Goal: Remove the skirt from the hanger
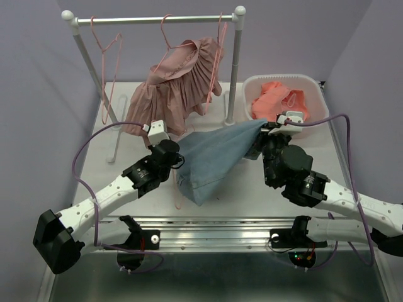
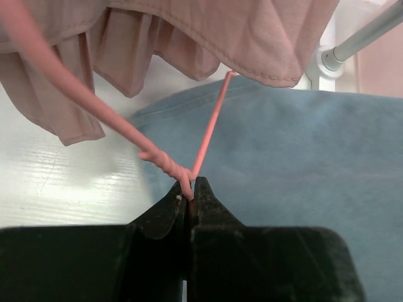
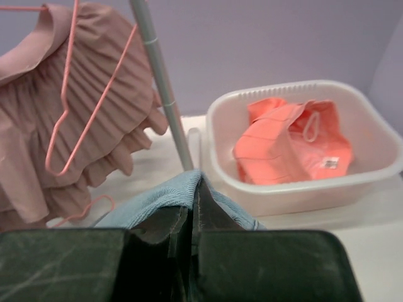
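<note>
A blue denim skirt (image 1: 214,157) hangs stretched between my two grippers above the table. My left gripper (image 1: 178,160) is shut on the twisted neck of a pink wire hanger (image 2: 160,160) at the skirt's left side; part of the hanger's wire (image 1: 178,200) pokes out below the skirt. One hanger arm runs up behind the blue skirt (image 2: 302,163). My right gripper (image 1: 261,129) is shut on the skirt's upper right edge; in its wrist view the blue cloth (image 3: 170,198) folds over the closed gripper (image 3: 194,189).
A clothes rack (image 1: 151,19) stands at the back with a pink pleated skirt (image 1: 173,88) on a hanger and an empty pink hanger (image 1: 107,56). The rack's right pole (image 1: 235,69) is beside a white basket (image 1: 318,88) holding orange clothes (image 1: 277,100).
</note>
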